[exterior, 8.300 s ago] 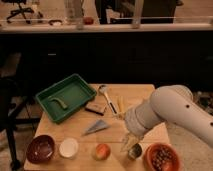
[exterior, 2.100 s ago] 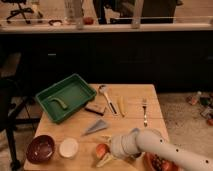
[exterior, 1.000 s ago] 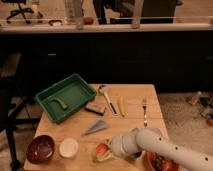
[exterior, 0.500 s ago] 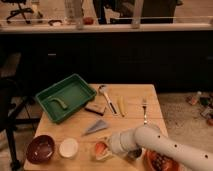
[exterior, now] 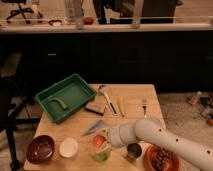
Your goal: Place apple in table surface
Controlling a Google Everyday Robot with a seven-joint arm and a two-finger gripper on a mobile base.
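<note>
The apple (exterior: 98, 140), small and orange-red, is held in the air near the front edge of the table surface (exterior: 135, 116), a light wooden top of wide planks. My gripper (exterior: 102, 145) reaches in from the right at the end of the white arm (exterior: 150, 136) and is shut on the apple. The fingers hide the apple's right and lower side. The apple hangs clear of the wood. A small green dish (exterior: 101, 156) shows directly below the gripper.
A green tray (exterior: 66, 96) lies at the back left. A dark bowl (exterior: 41, 148) and a white bowl (exterior: 68, 147) stand front left. A metal cup (exterior: 133, 151) and an orange-brown bowl (exterior: 161, 159) stand front right. A grey cloth (exterior: 96, 127), spoon (exterior: 105, 95) and fork (exterior: 144, 105) lie mid-table.
The gripper, which closed in on the apple from the right, has shifted slightly up and to the left with it over the last second.
</note>
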